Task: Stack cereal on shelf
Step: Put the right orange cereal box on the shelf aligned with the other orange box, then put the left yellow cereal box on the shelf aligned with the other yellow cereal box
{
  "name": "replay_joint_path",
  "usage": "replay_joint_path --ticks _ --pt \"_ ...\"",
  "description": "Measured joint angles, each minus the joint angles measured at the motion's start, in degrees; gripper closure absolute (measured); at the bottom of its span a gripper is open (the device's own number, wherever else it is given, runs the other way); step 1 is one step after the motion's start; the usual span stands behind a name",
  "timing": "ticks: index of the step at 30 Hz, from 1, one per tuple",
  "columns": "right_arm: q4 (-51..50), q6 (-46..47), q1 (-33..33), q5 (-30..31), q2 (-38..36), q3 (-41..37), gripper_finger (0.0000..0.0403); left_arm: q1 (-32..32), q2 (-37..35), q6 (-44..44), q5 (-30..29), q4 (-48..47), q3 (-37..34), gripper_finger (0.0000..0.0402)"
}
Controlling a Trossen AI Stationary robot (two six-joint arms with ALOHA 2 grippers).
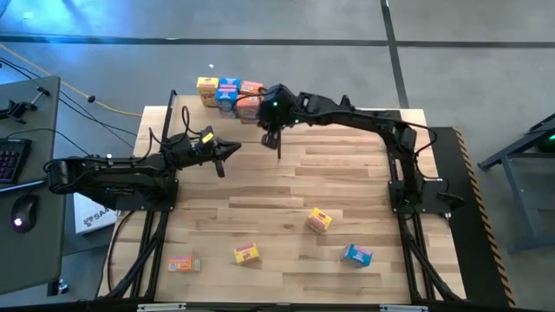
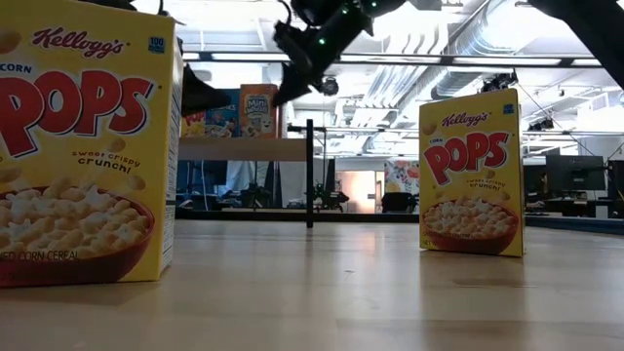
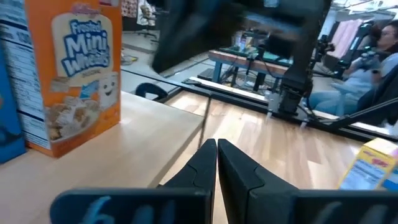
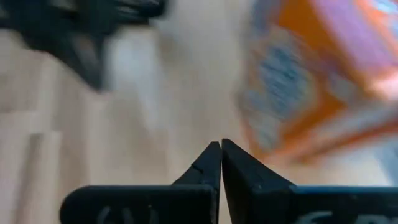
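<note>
Your right wrist view is smeared: an orange cardboard cereal box (image 4: 311,87) fills its far side, its print unreadable. From above, the small light-wood shelf on thin black posts (image 1: 195,117) is mostly covered by both arms and the boxes on it, so its outline is hard to trace. In the low view one black post (image 2: 309,174) and the board's edge show, and the right arm crosses in front of the boxes standing there.

At 12 o'clock on the table you have a cluster on the shelf: a yellow box (image 1: 206,90), a blue box (image 1: 227,94) and orange boxes (image 1: 251,97), packed side by side and touching. In the left wrist view one orange Frosted Mini-Wheats box (image 3: 78,78) stands upright on the pale board, with a blue box cut off beside it.

Four boxes lie loose on the plank wooden table (image 1: 347,173) toward 6 o'clock: an orange one (image 1: 180,263) at 7, a yellow one (image 1: 246,253) at 6, a tilted yellow one (image 1: 318,220) nearer the centre, and a blue one (image 1: 356,255) at 5. They are well apart.

Your right tool (image 1: 276,130) hangs just beside the orange boxes, fingers pressed together, empty. Your left tool (image 1: 227,152) sits at 10 o'clock, fingers together, empty.
</note>
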Motion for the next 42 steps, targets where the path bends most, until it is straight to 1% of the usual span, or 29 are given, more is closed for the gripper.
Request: replay_joint_path --ticks 1,3,5,8,10,12,16,22,28,34,37,40,42 --pt "1.3 0.0 0.7 -0.9 0.5 0.0 0.0403 0.0 0.0 0.4 -0.6 0.0 0.0 0.0394" --pt "5.6 0.0 1.8 -0.5 1.6 0.0 0.0403 0.0 0.0 0.9 -2.0 0.0 0.0 0.0394" --pt "10.5 0.1 2.8 1.9 3.1 0.0 0.0403 0.0 0.0 1.0 -3.5 -0.1 0.0 0.0394" --pt "16.4 0.0 3.4 7.0 4.9 0.0 0.0403 0.0 0.0 1.0 -3.8 -0.3 0.0 0.0394" --pt "18.1 1.0 3.4 9.8 6.1 0.0 0.0403 0.0 0.0 1.0 -3.8 -0.5 0.0 0.0394" --pt "19.1 2.0 3.3 11.4 6.9 0.0 0.0403 0.0 0.0 0.9 -3.8 -0.7 0.0 0.0394" --pt "19.7 3.5 2.8 11.9 7.2 0.0 0.0403 0.0 0.0 1.0 -4.4 -1.0 0.0 0.0394" --pt "20.5 4.1 2.4 15.4 7.3 0.0 0.0403 0.0 0.0 1.0 -4.5 -1.2 0.0 0.0394" --pt "20.8 4.3 1.6 15.4 7.3 0.0 0.0403 0.0 0.0 1.0 -4.4 -1.4 0.0 0.0394" --pt "21.7 3.0 0.9 13.1 6.7 0.0 0.0403 0.0 0.0 1.9 -3.5 -2.4 0.0 0.0394" --pt "19.5 -0.2 1.9 12.4 4.6 0.0 0.0403 0.0 0.0 1.9 -2.8 -3.7 0.0 0.0394" --pt "15.1 -2.0 3.5 12.4 3.0 0.0 0.0403 0.0 0.0 1.5 -2.4 -5.1 0.0 0.0394" --pt "15.8 -2.2 4.4 10.2 2.6 -1.8 0.0403 0.0 0.0 1.9 -2.4 -6.0 0.0 0.0394"
